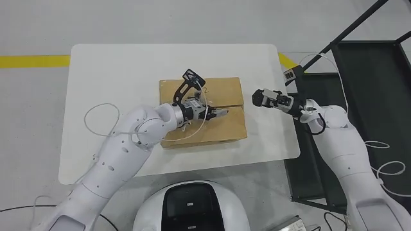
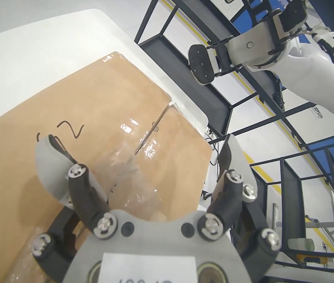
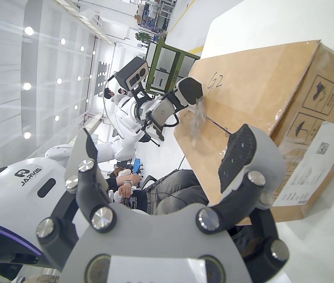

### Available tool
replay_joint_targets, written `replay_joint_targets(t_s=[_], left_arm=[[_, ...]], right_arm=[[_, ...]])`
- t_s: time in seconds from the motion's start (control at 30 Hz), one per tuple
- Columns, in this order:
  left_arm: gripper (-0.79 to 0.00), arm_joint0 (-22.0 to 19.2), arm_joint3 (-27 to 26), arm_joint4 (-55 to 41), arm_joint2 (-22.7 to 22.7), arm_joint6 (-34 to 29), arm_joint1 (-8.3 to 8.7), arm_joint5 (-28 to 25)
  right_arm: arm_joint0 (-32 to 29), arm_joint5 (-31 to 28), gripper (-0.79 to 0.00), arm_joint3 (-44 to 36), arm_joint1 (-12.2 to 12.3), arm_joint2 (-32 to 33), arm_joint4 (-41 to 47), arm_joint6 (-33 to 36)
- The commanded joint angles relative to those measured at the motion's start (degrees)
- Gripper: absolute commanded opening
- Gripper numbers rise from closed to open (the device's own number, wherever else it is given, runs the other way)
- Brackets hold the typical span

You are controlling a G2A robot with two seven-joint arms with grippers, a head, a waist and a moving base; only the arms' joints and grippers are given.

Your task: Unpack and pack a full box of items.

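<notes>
One cardboard box (image 1: 225, 93) lies near the middle of the white table (image 1: 109, 70), its long axis running across the robot's front and its flap seam (image 2: 152, 131) along that same line; the flaps are shut, hiding what is inside. The left gripper (image 1: 215, 112) hangs over the seam, fingers spread wide on either side of crumpled clear tape (image 2: 125, 175); whether they touch it is hard to tell. The right gripper (image 1: 259, 97) sits just off the box's right end, likewise spread, holding nothing. The left arm covers the box's near-left part
</notes>
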Motion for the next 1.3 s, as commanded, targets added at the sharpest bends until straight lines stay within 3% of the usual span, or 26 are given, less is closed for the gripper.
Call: replay_joint_targets(t_s=[0.0, 0.07, 0.2, 0.27, 0.67, 0.87, 1.0, 1.07, 1.27], left_arm=[[-0.102, -0.4, 0.7, 0.2, 0.4, 0.4, -0.25, 0.2], [-0.117, -0.8, 1.3, 0.2, 0.7, 0.6, -0.47, 0.4], [-0.234, -1.1, 1.7, 0.3, 0.9, 1.0, -0.74, 0.2], [-0.394, -0.9, 1.5, 0.4, 0.8, 1.2, -0.76, -0.1], [-0.48, -0.4, 1.2, 0.6, 0.1, 1.0, -0.95, -0.1], [-0.474, 0.0, 0.1, -2.1, -0.5, 1.0, -0.99, -3.7], [-0.409, -0.3, 0.4, -4.2, -0.9, 2.2, -1.19, -5.7], [0.0, -0.3, 0.5, -4.5, -1.0, 2.9, -1.26, -5.8], [0.0, 1.6, -0.7, -2.4, -3.9, 6.9, -0.79, -3.6]], right_arm=[[-0.1, 0.0, 0.0, -0.1, 0.0, 0.1, -0.1, 0.0], [-0.1, 0.2, 0.0, -0.1, 0.0, 0.1, 0.0, 0.0], [-0.1, 0.5, 0.0, -0.2, 0.0, 0.2, -0.2, -0.1], [-0.1, 0.6, 0.0, -0.2, 0.0, 0.2, -0.3, 0.0], [0.3, 1.2, 0.0, 0.2, -0.1, 0.0, -0.4, -0.1], [0.5, 1.2, 0.0, 0.5, -0.1, 0.0, -0.2, 0.0], [0.6, 1.1, 0.0, 0.5, -0.1, -0.1, -0.3, 0.1], [0.6, 1.3, 0.0, 0.6, -0.1, -0.1, -0.4, 0.0], [0.9, 1.9, 0.0, 0.7, -0.2, -0.5, -0.7, 0.4]])
